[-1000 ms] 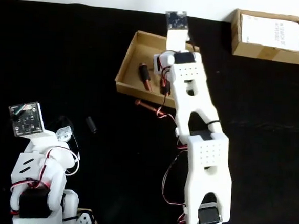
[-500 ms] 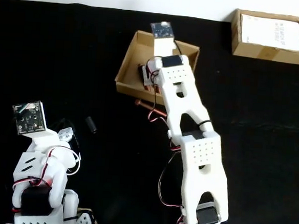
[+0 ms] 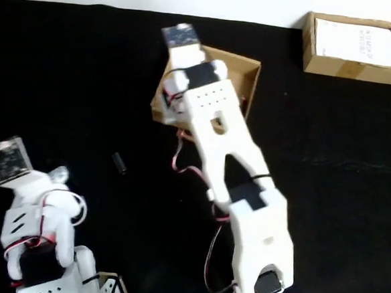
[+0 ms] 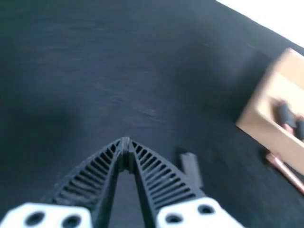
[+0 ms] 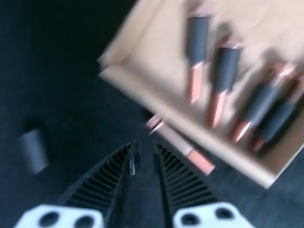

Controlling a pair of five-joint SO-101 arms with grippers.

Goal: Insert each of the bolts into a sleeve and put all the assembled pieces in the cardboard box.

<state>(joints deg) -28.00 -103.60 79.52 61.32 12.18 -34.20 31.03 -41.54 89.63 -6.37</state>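
There are four assembled pieces [image 5: 197,52] [image 5: 222,78] [image 5: 260,107] [image 5: 280,121], each a dark sleeve on a copper-coloured bolt, and all four lie inside the cardboard box [image 3: 254,75]. One loose bolt [image 5: 179,145] lies on the counter [image 3: 326,196] just outside that box's wall. One loose sleeve [image 3: 119,162] lies on the counter, apart from the bolt. That makes five bolts and five sleeves in all. There are two boxes: the one with the pieces, and a second box [image 3: 352,69] holding one white sheet [image 3: 356,42]. Two white arms [image 3: 42,223] [image 3: 237,169] stand side by side.
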